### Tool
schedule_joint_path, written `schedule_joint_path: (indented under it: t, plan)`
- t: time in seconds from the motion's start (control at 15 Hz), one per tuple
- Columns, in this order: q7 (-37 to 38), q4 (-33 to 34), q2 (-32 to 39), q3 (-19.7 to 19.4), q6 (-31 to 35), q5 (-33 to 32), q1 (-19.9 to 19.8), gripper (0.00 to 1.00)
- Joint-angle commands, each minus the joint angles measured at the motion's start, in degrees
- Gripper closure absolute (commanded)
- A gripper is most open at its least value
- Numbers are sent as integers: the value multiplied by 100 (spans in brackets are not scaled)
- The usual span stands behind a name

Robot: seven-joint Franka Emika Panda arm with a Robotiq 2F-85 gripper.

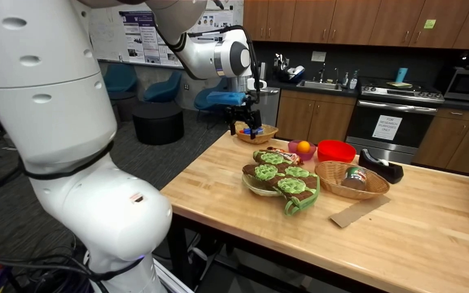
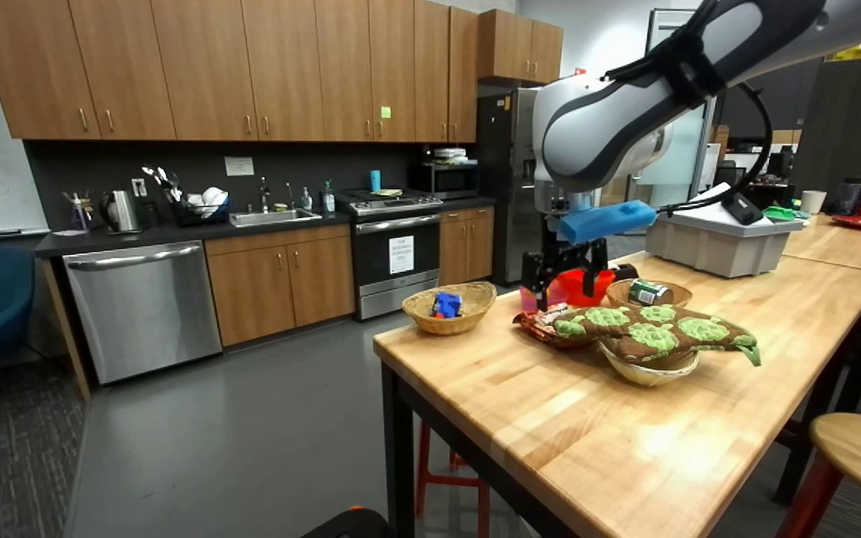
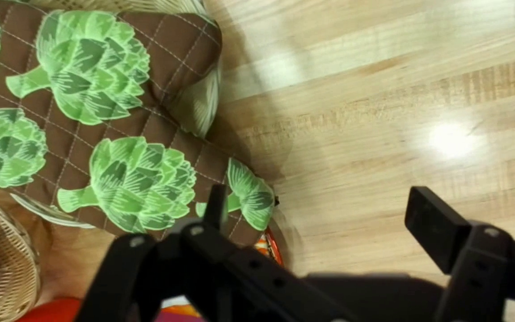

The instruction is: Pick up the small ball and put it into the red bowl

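Note:
One small orange ball (image 1: 303, 147) shows, resting in a purple-pink bowl (image 1: 302, 156) just left of the bright red bowl (image 1: 336, 150) in an exterior view. The red bowl also shows in an exterior view (image 2: 586, 287), partly behind the gripper, and its edge shows at the wrist view's bottom left (image 3: 54, 311). The ball cannot be made out there. My gripper (image 3: 318, 205) is open and empty, pointing down above the table, beside the artichoke-print mitt. The gripper (image 1: 243, 132) overlaps the far wicker basket in an exterior view, and the bowls in an exterior view (image 2: 565, 293).
A brown mitt with green artichokes (image 1: 291, 185) lies over a pale basket (image 1: 259, 188). A snack packet (image 1: 287, 155) lies beside it. A basket with a can (image 1: 332, 179), a tape dispenser (image 1: 381, 166), a cardboard strip (image 1: 358, 211) and a basket with blue items (image 2: 430, 323) stand around.

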Motion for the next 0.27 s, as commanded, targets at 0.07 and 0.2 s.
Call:
schedule_joint_path:
  t: [0.07, 0.2]
  plan:
    - [-4, 49, 61, 46, -17, 5, -29, 0]
    - [-4, 59, 72, 42, -17, 5, -36, 0]
